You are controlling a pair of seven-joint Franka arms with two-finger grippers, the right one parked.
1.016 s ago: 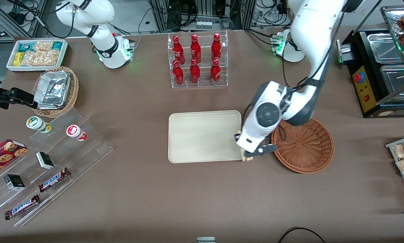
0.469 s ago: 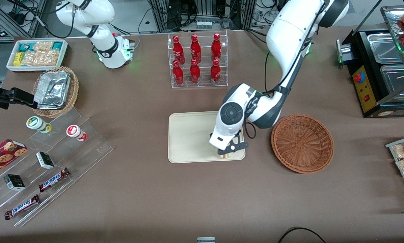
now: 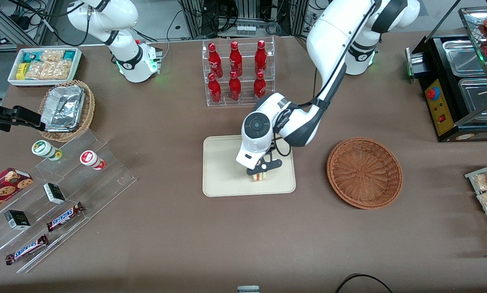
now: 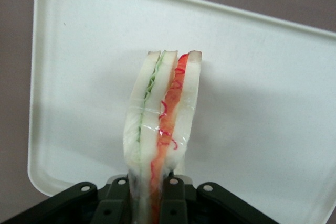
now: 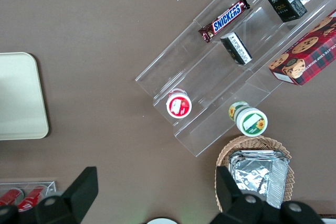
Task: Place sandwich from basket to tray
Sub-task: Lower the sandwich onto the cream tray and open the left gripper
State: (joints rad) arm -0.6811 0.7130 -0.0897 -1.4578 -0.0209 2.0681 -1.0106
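Note:
My left gripper (image 3: 260,174) is shut on the sandwich (image 3: 260,177), a white-bread wedge with red and green filling, and holds it over the cream-beige tray (image 3: 223,171), in the part of it nearer the front camera. In the left wrist view the sandwich (image 4: 164,114) sticks out from between the black fingers (image 4: 174,198), with the tray (image 4: 262,103) beneath it. I cannot tell whether it touches the tray. The reddish-brown wicker basket (image 3: 364,173) sits empty beside the tray, toward the working arm's end of the table.
A clear rack of red bottles (image 3: 237,73) stands farther from the front camera than the tray. A tan wicker basket with foil trays (image 3: 66,110), a white snack bin (image 3: 44,65) and a clear stepped stand with snacks (image 3: 60,195) lie toward the parked arm's end. A black food warmer (image 3: 463,85) stands at the working arm's end.
My gripper has carried the sandwich from the tray's edge by the basket to over the tray, moving toward the parked arm's end and slightly away from the front camera.

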